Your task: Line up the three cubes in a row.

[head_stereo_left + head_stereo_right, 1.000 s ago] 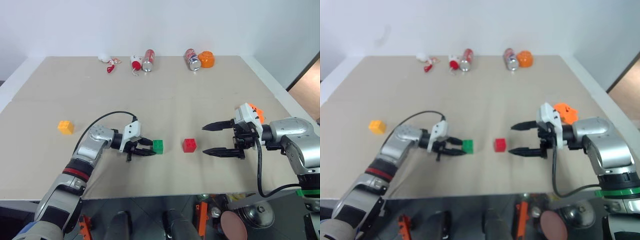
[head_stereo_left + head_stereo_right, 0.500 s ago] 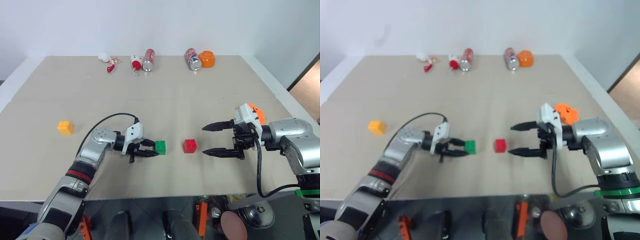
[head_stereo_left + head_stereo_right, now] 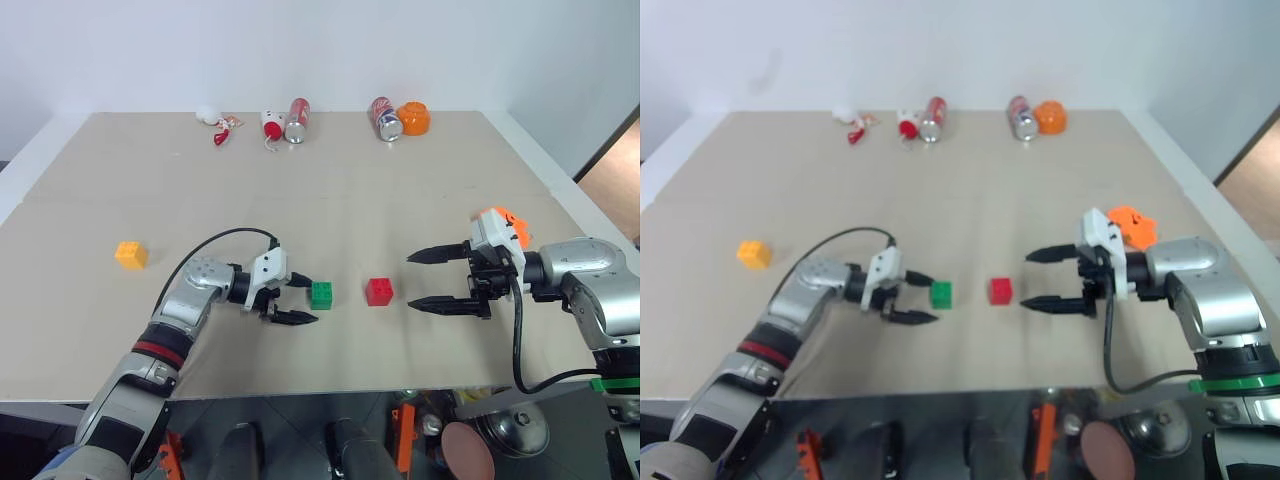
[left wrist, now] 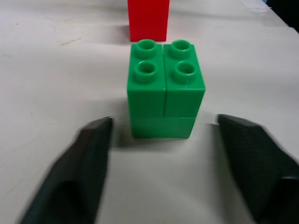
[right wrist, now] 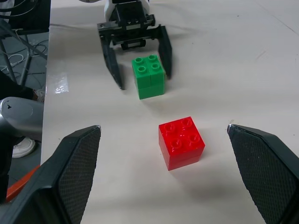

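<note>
The green cube [image 3: 322, 294] stands on the table a short way left of the red cube [image 3: 379, 291]; both sit upright, studs up. My left gripper [image 3: 303, 301] is open, one finger on each side of the green cube's near end, not touching it in the left wrist view. My right gripper [image 3: 411, 280] is open just right of the red cube [image 5: 181, 142], holding nothing. Far off to the left lies the yellow-orange cube [image 3: 130, 254], alone.
Along the table's back edge lie two cans [image 3: 297, 120], small red-and-white toys [image 3: 222, 128] and an orange cup-like thing [image 3: 413, 119]. An orange pumpkin toy [image 3: 512, 222] sits behind my right wrist. The table's front edge [image 3: 300, 392] runs close below both arms.
My left gripper was shut on the green cube and has now opened, leaving the cube standing on the table. The right arm has kept still.
</note>
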Robot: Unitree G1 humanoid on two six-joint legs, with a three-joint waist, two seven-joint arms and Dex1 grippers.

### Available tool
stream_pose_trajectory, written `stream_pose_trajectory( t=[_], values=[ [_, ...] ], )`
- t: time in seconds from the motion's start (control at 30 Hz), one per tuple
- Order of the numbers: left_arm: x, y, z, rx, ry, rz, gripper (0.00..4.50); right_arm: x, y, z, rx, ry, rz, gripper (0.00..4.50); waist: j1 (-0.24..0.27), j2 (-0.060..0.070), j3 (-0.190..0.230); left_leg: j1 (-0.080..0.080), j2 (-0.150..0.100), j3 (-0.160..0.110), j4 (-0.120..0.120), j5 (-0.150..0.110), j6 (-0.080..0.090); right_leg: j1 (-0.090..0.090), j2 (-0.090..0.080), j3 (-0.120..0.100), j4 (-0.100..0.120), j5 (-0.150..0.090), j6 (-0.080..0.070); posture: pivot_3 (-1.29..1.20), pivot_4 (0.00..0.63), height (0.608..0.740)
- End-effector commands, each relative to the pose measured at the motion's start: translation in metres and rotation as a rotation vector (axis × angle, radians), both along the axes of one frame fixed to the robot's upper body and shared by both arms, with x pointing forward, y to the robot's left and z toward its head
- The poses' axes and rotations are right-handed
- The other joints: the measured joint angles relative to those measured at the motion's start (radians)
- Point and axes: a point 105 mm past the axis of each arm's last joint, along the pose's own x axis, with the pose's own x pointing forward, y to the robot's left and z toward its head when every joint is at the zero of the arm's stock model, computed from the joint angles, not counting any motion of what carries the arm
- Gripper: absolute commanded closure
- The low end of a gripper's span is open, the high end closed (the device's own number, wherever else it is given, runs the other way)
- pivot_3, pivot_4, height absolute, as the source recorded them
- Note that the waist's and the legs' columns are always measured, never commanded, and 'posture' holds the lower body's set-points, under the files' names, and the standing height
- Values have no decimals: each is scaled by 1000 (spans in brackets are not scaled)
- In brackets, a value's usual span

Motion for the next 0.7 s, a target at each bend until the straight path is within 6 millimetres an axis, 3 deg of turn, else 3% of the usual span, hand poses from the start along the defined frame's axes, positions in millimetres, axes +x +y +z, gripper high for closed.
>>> stream_pose_trajectory(
  t=[0.03,0.13,0.27,0.37,0.47,0.6,0.7],
  values=[
    [7,5,13,-26,-28,20,43,3,1,14,4,-54,7,0,0,0,0,0,0,0,0,0,0,0,0,0,0,0,0,0,150,740],
    [12,14,18,-24,-47,53,43,4,2,15,9,-58,12,0,-1,0,0,0,0,0,0,0,0,0,0,0,0,0,0,0,150,740],
    [16,42,30,-7,-61,97,43,6,5,18,13,-64,24,0,-2,0,0,0,0,0,0,0,0,0,1,0,0,0,0,0,150,740],
    [12,65,36,22,-55,111,43,8,6,21,14,-69,31,0,-3,0,0,0,1,0,0,0,0,-1,1,0,0,0,0,0,150,740],
    [-4,96,47,38,-9,122,43,10,10,26,23,-83,49,0,-2,0,0,0,1,1,-1,0,0,-1,0,0,0,0,0,0,150,740],
    [-26,120,72,-99,84,218,43,11,25,39,81,-121,80,0,-2,0,0,0,2,2,-3,0,-1,-2,0,0,0,0,-1,0,150,740],
    [-22,136,81,-207,75,410,43,14,39,53,169,-157,81,0,-2,0,0,0,3,1,-4,-1,-1,-3,0,-2,0,-1,-2,0,150,740]
  ],
)
